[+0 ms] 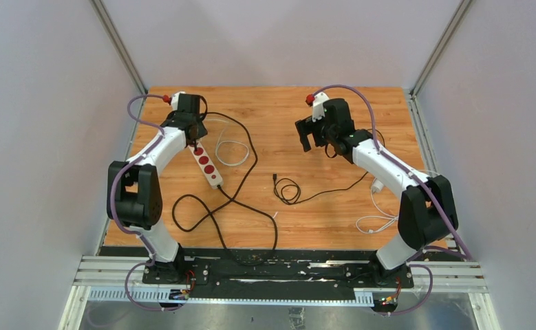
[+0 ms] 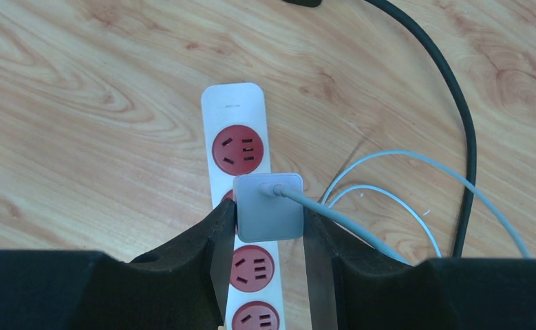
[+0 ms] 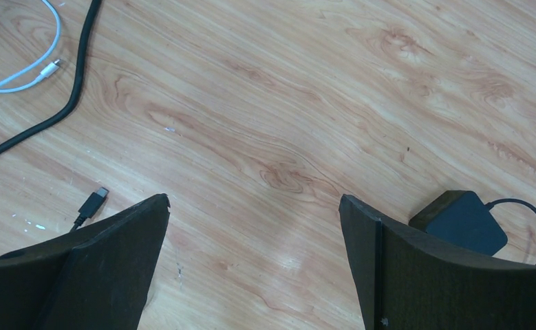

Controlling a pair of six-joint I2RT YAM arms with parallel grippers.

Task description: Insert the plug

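I had the left jaws clamped on the white square plug (image 2: 268, 210), held right over the long white power strip (image 2: 232, 110) with red sockets, which ran lengthwise between them, while the right jaws stood wide, empty, well apart.

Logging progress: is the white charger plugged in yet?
Cannot tell: left gripper holds the white charger over the power strip; prongs hidden.

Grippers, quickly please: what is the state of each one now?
Left gripper: closed on the white plug, over the power strip.
Right gripper: open, holding nothing.
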